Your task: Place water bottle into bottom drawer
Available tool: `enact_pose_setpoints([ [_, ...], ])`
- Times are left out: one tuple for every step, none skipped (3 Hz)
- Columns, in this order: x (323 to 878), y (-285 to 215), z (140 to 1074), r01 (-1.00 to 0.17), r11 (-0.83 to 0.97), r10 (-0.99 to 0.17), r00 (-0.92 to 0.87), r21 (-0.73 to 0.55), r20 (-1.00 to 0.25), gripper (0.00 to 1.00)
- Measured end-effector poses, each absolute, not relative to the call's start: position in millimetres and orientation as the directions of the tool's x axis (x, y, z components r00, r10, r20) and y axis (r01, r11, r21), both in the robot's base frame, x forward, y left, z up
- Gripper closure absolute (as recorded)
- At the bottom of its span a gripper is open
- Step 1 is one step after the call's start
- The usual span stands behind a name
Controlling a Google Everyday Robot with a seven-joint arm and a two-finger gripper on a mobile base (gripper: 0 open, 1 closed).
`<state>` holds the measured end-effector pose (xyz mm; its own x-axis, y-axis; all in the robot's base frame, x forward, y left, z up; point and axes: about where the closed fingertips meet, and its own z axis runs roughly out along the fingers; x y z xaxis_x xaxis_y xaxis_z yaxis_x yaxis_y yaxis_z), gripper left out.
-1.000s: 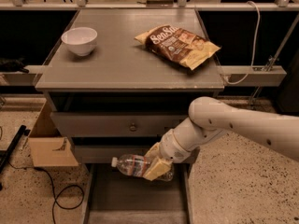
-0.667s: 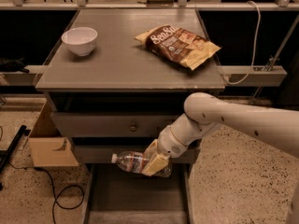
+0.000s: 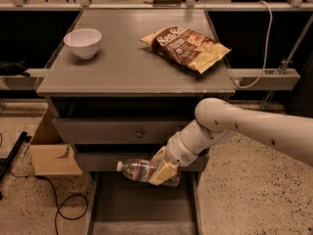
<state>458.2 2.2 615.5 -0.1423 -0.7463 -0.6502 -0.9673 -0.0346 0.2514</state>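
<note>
- Gripper (image 3: pixel 162 166) sits low in front of the cabinet (image 3: pixel 132 77), at the end of the white arm (image 3: pixel 244 126) that reaches in from the right. Its tan fingers (image 3: pixel 165 173) are clamped around the water bottle.
- Water bottle (image 3: pixel 138 170) lies roughly level in that grasp, with the white cap pointing left and the labelled middle showing just left of the fingers. Its far end is visible to the right of the fingers.
- Bottle and gripper hang over the back part of the bottom drawer (image 3: pixel 142 204), which is pulled out. Its flat grey floor shows below them, and the bottle appears to be held above the floor rather than resting on it.
- Just behind the bottle is a shallower drawer front, and above that another drawer (image 3: pixel 107 131) with a small round knob (image 3: pixel 139 132). Both are pushed in.
- On the cabinet top, a white bowl (image 3: pixel 83 42) stands at the left and a brown-and-yellow chip bag (image 3: pixel 186 47) lies at the right, well apart.
- A cardboard box (image 3: pixel 51 153) stands on the floor to the left of the cabinet, with a dark cable (image 3: pixel 63 210) looping nearby.
</note>
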Motion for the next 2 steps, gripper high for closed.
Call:
enact_pose_setpoints([
  [436.4,7.4,587.4,-0.954,-0.045,-0.728,-0.173,0.298,-0.663,1.0],
  [408.8,10.0,537.7,-0.922,-0.042,-0.719,-0.24,0.385,-0.653,1.0],
])
